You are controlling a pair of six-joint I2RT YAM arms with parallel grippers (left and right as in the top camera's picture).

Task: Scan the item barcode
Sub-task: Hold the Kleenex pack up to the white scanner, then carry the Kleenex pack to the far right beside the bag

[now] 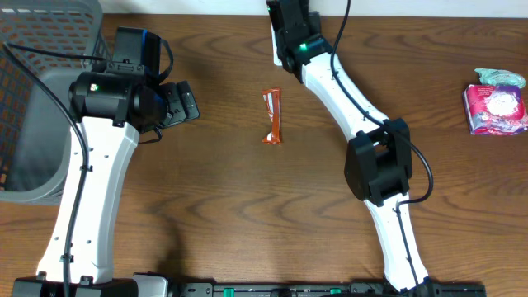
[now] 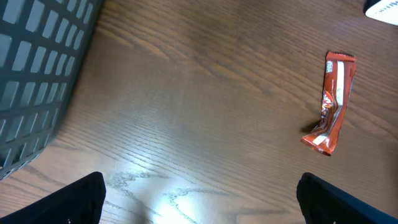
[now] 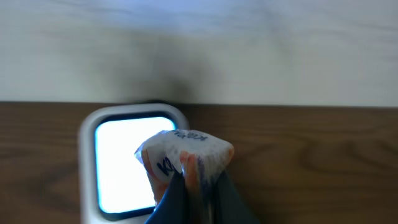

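My right gripper point(image 3: 199, 182) is shut on the item, a small white packet point(image 3: 185, 151) with blue and orange print. It holds the packet just in front of the lit window of the white scanner point(image 3: 118, 163) at the table's far edge. No barcode shows on the packet. In the overhead view the right gripper point(image 1: 289, 37) hangs over the scanner point(image 1: 275, 51) and hides the packet. My left gripper point(image 1: 183, 103) stands wide open above bare wood, its dark fingertips point(image 2: 81, 200) far apart with nothing between them.
An orange candy bar point(image 1: 272, 116) lies mid-table, to the right of the left gripper; the left wrist view shows that bar point(image 2: 333, 102) too. A grey basket point(image 1: 37, 91) fills the left side. A pink packet point(image 1: 497, 109) and a teal wrapper point(image 1: 500, 77) sit at the far right.
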